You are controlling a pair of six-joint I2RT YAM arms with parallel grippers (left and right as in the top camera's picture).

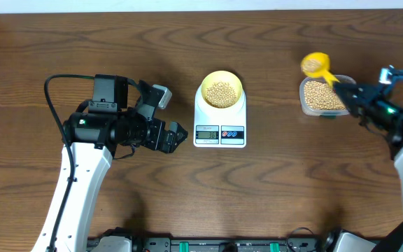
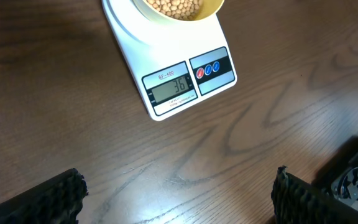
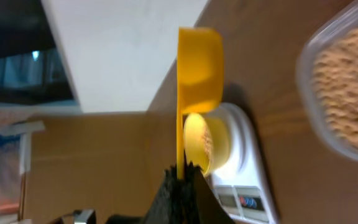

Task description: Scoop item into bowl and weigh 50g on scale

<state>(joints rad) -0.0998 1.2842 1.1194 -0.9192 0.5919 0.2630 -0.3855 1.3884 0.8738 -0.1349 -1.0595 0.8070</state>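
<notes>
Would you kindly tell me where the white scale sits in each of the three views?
Overhead: scale at table centre, display toward the bottom edge.
Left wrist: scale at top centre, cut by the top edge, display facing the camera.
Right wrist: scale at lower centre-right, behind the yellow scoop.
Shared landmark: the pale yellow bowl on the scale.

Dark wood-grain tabletop (image 1: 292, 175). Clear plastic tub (image 1: 302, 98) at far right. Bright yellow scoop (image 3: 199, 68) by the tub's upper-left corner, probably off the surface; views are blurry.
</notes>
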